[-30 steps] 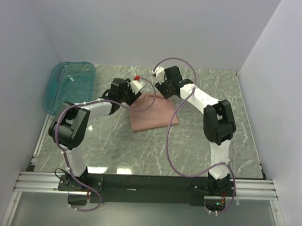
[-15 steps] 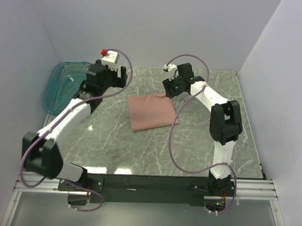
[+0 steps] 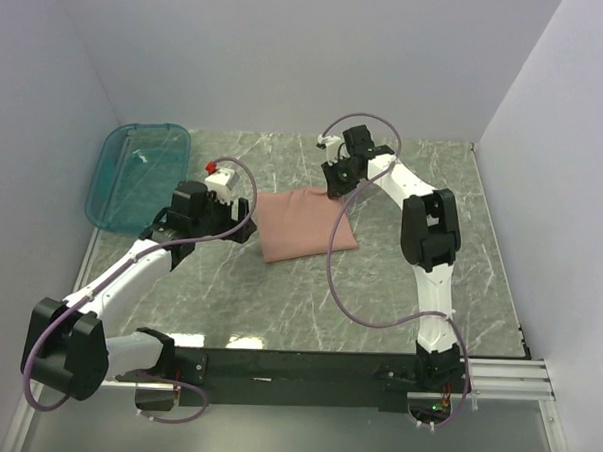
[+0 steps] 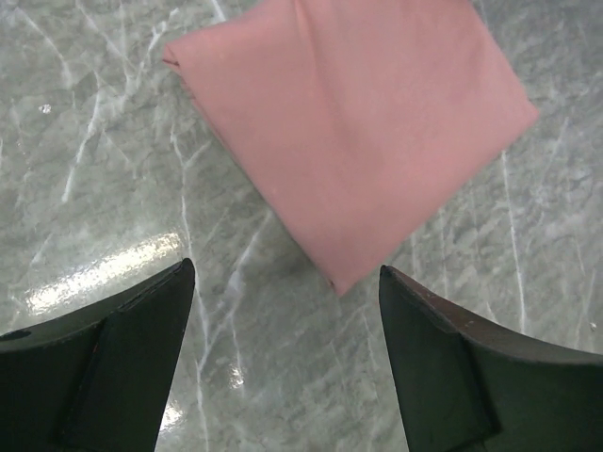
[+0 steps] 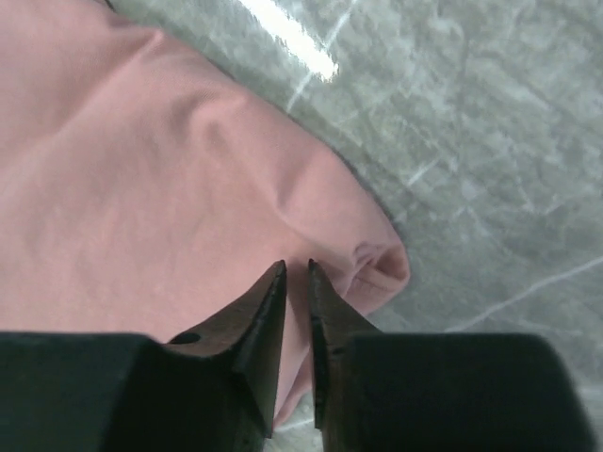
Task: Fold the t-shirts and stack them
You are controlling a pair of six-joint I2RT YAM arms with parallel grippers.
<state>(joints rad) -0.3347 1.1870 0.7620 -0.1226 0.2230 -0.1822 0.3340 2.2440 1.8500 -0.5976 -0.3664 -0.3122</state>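
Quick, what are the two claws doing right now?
Left gripper: open, holding nothing.
Right gripper: almost closed over a corner of the folded pink t-shirt; whether it pinches the fabric cannot be told.

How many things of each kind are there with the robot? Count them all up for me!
Pink t-shirt: 1
Teal bin: 1
Robot grippers: 2, the left gripper and the right gripper
Total: 4
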